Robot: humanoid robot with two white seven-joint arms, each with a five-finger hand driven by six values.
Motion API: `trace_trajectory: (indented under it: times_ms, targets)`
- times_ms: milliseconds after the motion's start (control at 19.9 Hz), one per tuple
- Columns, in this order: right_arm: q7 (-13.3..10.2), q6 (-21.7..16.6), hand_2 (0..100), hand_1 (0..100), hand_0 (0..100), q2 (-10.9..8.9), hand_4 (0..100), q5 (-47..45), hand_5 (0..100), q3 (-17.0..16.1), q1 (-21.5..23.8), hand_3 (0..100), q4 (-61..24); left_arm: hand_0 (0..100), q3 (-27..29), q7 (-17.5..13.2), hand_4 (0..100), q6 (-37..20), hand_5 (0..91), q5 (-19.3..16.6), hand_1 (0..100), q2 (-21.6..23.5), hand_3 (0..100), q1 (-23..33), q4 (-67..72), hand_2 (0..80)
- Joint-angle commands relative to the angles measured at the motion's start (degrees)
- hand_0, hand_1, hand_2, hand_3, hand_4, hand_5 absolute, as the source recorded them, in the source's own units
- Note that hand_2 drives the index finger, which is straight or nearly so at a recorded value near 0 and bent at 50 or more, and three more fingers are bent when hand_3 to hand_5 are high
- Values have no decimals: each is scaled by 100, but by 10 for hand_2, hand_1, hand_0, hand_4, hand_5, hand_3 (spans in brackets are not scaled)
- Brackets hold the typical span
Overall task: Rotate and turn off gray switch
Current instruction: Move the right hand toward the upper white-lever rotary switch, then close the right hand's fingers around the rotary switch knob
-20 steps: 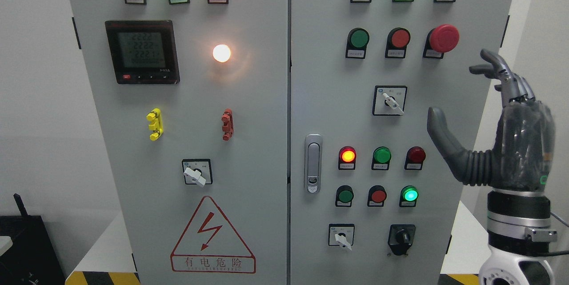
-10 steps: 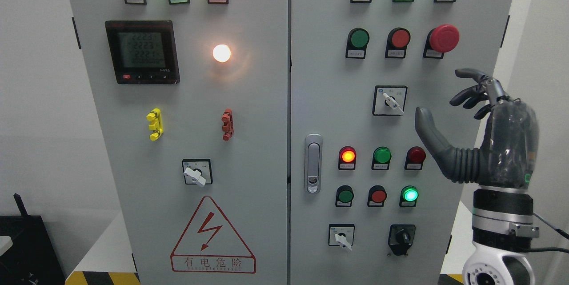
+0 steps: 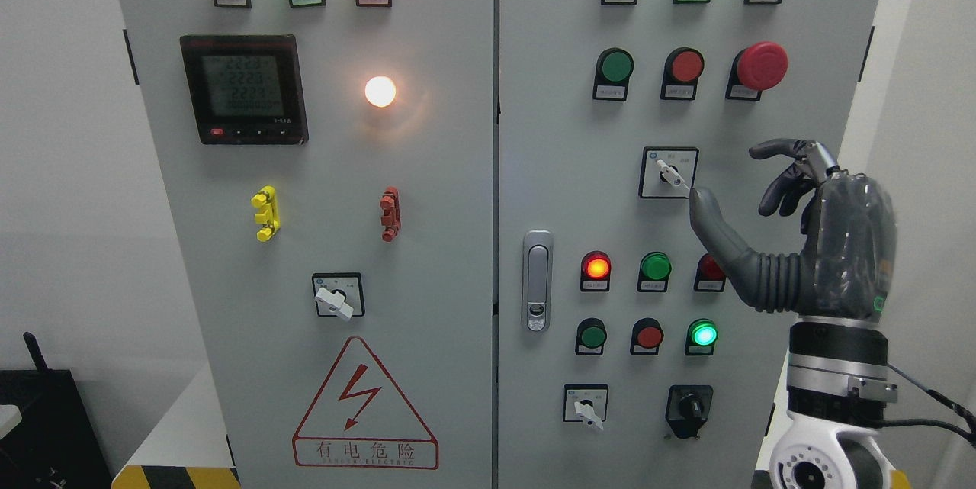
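On the cabinet's right door, at mid height, a gray rotary switch (image 3: pixel 669 172) sits in its black-framed plate, its white lever pointing down to the right. My right hand (image 3: pixel 728 176) is raised just right of it, palm side toward the panel. The thumb tip (image 3: pixel 698 199) is at the lever's lower right end, touching it or a hair away. The other fingers (image 3: pixel 785 168) curve loosely above and to the right, off the switch and holding nothing. The left arm does not show.
Two similar gray switches sit lower: one on the left door (image 3: pixel 338 295), one at the right door's bottom (image 3: pixel 585 403), beside a black knob (image 3: pixel 688 406). Lamps and buttons surround the switch, with a red mushroom button (image 3: pixel 760 65) above and the door handle (image 3: pixel 537 280) to the left.
My right hand has moved left and down toward the gray switch, bringing its thumb to the lever. Its fingers went from stretched upward to loosely curved.
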Motion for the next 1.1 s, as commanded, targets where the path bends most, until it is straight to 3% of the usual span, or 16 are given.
trace_trajectory:
  times_ms: [0, 451, 752, 1053]
  targets:
    - [-34, 157, 474, 453, 45, 52, 926, -3, 1000, 300, 15, 891, 153, 120, 44, -23, 0, 9, 0, 106, 389, 0, 0, -53, -149, 0]
    - [-51, 386, 531, 437, 51, 52, 926, -3, 1000, 370, -3, 894, 469, 120, 44, -23, 0, 9, 0, 106, 389, 0, 0, -53, -149, 0]
    - [-244, 658, 540, 432, 57, 52, 925, -3, 1000, 423, -73, 894, 557, 120, 44, -23, 0, 9, 0, 114, 389, 0, 0, -53, -149, 0]
    - [-324, 667, 543, 428, 73, 52, 926, -3, 1000, 405, -108, 893, 619, 120, 44, -23, 0, 9, 0, 114, 389, 0, 0, -53, -149, 0]
